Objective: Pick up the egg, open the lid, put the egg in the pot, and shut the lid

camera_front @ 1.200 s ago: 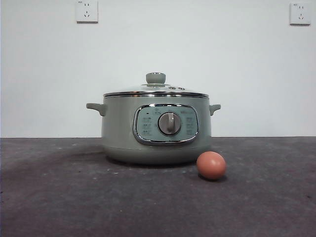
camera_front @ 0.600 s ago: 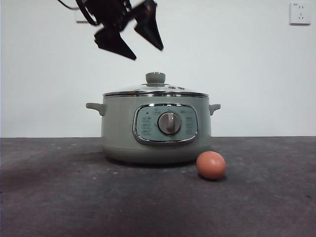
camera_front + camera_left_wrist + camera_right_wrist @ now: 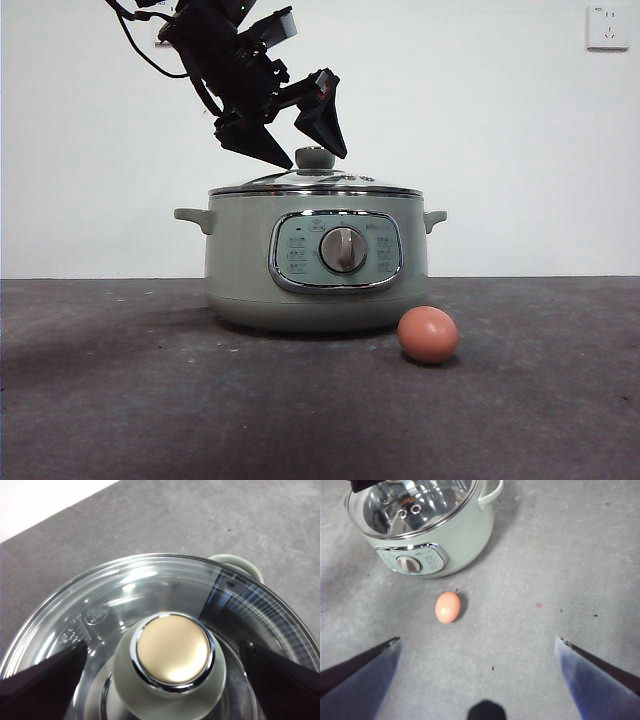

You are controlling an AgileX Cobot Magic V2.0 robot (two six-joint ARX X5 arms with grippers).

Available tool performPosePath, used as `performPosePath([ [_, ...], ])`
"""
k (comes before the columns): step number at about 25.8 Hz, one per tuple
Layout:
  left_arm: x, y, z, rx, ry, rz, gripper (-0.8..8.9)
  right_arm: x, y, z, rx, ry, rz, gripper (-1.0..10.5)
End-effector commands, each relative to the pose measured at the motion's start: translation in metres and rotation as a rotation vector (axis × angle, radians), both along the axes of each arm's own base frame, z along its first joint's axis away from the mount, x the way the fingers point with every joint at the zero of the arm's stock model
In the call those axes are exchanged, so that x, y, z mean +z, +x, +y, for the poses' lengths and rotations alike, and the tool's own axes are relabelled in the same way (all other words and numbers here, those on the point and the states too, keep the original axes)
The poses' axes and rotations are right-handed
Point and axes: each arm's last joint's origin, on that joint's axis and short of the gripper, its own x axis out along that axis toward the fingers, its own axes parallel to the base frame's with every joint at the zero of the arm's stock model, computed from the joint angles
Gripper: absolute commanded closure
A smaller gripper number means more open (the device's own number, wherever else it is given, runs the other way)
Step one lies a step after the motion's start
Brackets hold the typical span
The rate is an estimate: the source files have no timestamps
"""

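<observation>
1. Glass and chrome, that lid (image 3: 316, 183), and it sits squarely on the pot (image 3: 315, 260). I judge it stiff, a bit weighty and slick across the dome, so the green knob (image 3: 170, 666) is the one sensible place to take hold.
2. Left end effector (image 3: 305, 150) is right over that knob, jaws spread wide, one to each side and neither touching in the left wrist view. The knob's cap is smooth and shiny; I'd expect a grip lower down, on its green waist, to hold better.
3. The egg (image 3: 428, 334) lies on the grey table (image 3: 120, 400), just beside the pot's front, below the dial side. Light, rounded, brittle by my reckoning: it wants a gentle squeeze across its middle, and it may roll if nudged.
4. Right end effector (image 3: 478, 650) hangs high above the table with its jaws wide apart, holding nothing, the egg (image 3: 447, 607) well ahead of it.
5. Against half a second ago: the left arm has dropped from well above the pot to knob level, jaws open as before. A second ago it wasn't in the front view at all. Egg, pot and lid haven't budged.
</observation>
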Motion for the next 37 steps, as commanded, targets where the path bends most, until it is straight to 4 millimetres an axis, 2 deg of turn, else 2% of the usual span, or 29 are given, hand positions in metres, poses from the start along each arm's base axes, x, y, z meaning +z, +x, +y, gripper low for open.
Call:
performPosePath([
  [1, -0.006, 0.002, -0.004, -0.009, 0.011, -0.002, 2.90, 0.001, 0.001, 0.000, 0.005, 0.003, -0.002, 2.6],
  [3, -0.006, 0.002, -0.003, -0.009, 0.012, 0.003, 4.86, 0.001, 0.002, 0.000, 0.005, 0.003, -0.003, 2.6],
  [5, -0.007, 0.001, -0.003, -0.008, 0.015, 0.014, 5.99, 0.001, 0.001, 0.000, 0.005, 0.003, -0.002, 2.6],
  [12, -0.009, 0.000, -0.003, -0.014, 0.020, 0.034, 7.94, 0.001, 0.001, 0.000, 0.005, 0.003, -0.002, 2.6],
  [28, 0.000, 0.001, -0.002, -0.011, -0.003, -0.014, 8.21, -0.001, 0.006, 0.000, 0.005, 0.003, 0.022, 2.6],
  [32, 0.016, -0.005, 0.002, -0.009, -0.020, -0.054, 8.21, -0.002, 0.007, 0.000, 0.005, 0.003, 0.024, 2.6],
  [37, 0.049, -0.019, 0.012, -0.002, -0.056, -0.130, 8.21, -0.003, 0.011, 0.000, 0.006, 0.001, 0.038, 2.6],
])
